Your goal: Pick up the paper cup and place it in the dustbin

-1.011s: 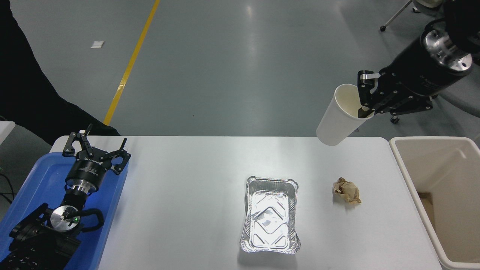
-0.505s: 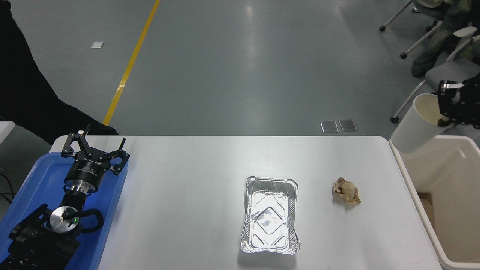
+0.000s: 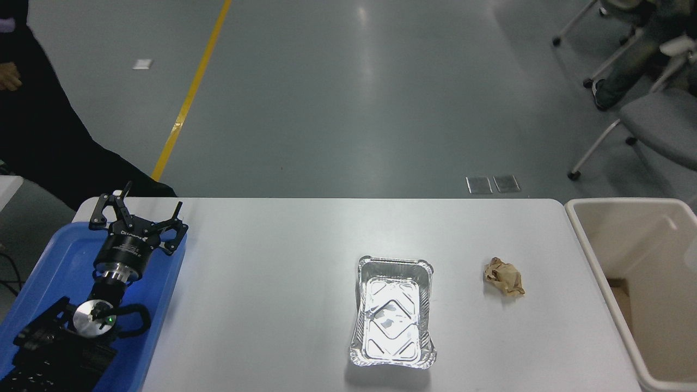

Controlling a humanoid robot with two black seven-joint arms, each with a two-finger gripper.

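Observation:
The cream-beige dustbin (image 3: 591, 255) stands at the table's right end, partly cut off by the picture's right edge. Only a sliver of the paper cup shows at the right edge, over the dustbin. My right arm and gripper are out of view. My left gripper (image 3: 137, 217) is parked at the lower left over the blue tray, open and empty.
A silver foil tray (image 3: 393, 312) lies on the white table (image 3: 272, 283) at the middle front. A crumpled brown paper ball (image 3: 504, 276) lies to its right. A blue tray (image 3: 49, 261) sits at the left. A person in black stands at the far left. Chairs stand at the far right.
My right gripper, holding the paper cup, moved right over the dustbin's far left corner and then left the picture, with only a sliver of the cup still showing. The left arm has not moved.

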